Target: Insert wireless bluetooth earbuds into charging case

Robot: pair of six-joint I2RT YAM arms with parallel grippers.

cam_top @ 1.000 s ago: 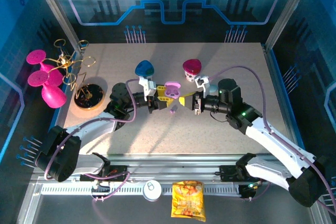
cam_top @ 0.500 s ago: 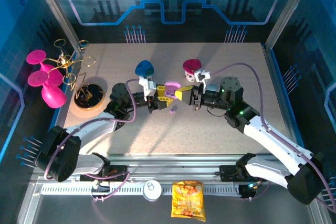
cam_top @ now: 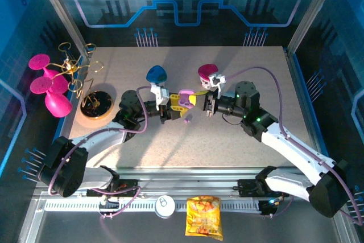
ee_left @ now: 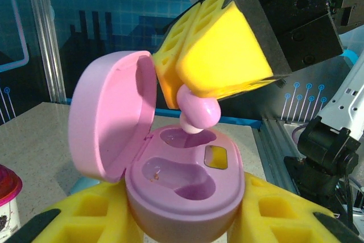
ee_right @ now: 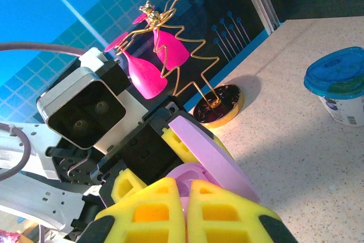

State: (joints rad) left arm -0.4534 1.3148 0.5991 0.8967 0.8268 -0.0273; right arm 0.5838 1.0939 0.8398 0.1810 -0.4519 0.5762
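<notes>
Now the lilac earbud (ee_left: 199,112) is pinched in the right claw (ee_right: 185,189) and hung at the mouth of the far socket of the open case (ee_left: 182,186). The case is clamped in the left claw (cam_top: 173,108) above the table (cam_top: 256,66). Against a second ago, the right claw is brought leftward, and the gap to the case is closed.
</notes>
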